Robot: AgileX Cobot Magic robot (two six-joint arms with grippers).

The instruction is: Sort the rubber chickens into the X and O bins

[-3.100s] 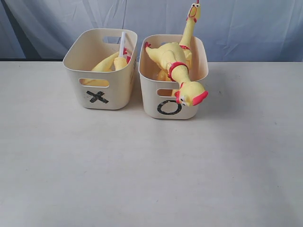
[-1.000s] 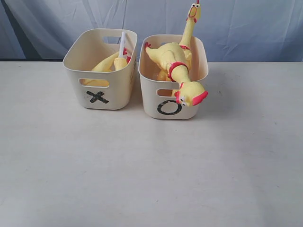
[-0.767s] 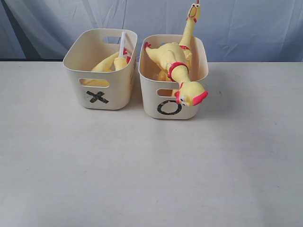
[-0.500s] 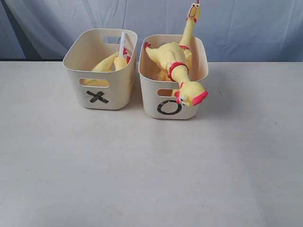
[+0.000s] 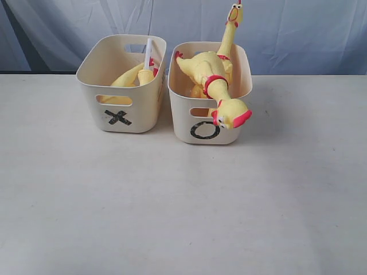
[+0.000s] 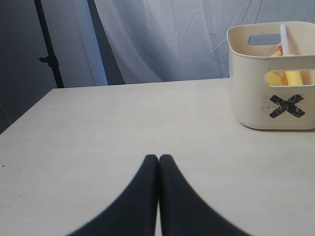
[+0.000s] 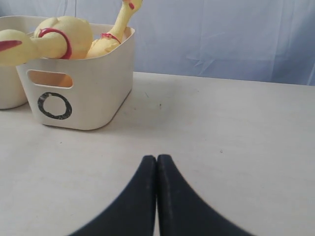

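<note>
The X bin (image 5: 121, 91) holds a yellow rubber chicken (image 5: 127, 77) and a head-and-neck piece with a white tube (image 5: 148, 54). The O bin (image 5: 209, 109) holds two rubber chickens: one hangs its head (image 5: 230, 113) over the front rim, the other stands its neck (image 5: 229, 31) upright at the back. Neither gripper shows in the exterior view. My left gripper (image 6: 158, 158) is shut and empty over bare table, well short of the X bin (image 6: 273, 78). My right gripper (image 7: 156, 158) is shut and empty, apart from the O bin (image 7: 78, 83).
The two bins stand side by side at the back of a pale table (image 5: 183, 200). A blue-white curtain (image 5: 287, 34) hangs behind it. A dark stand pole (image 6: 49, 44) rises beyond the table's edge in the left wrist view.
</note>
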